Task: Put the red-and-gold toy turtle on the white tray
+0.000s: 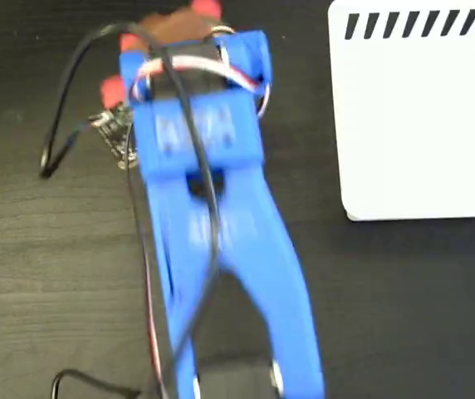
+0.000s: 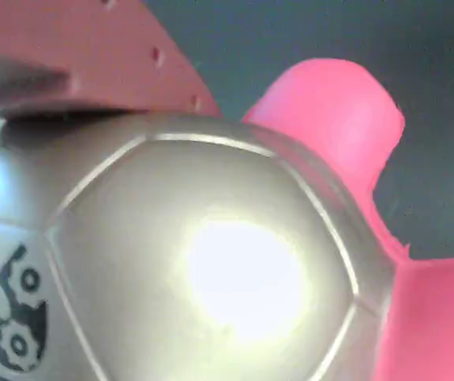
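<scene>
While the gripper (image 1: 189, 37) sits over the red-and-gold toy turtle (image 2: 211, 270), its grip cannot be told; the shell should be squeezed gently.

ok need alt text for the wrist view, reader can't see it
Extreme close-up of the red-and-gold toy turtle: its shiny gold shell fills most of the frame, with a bright glare spot and a black-and-white printed mark at lower left. Red limbs stick out at right against a dark table.
</scene>
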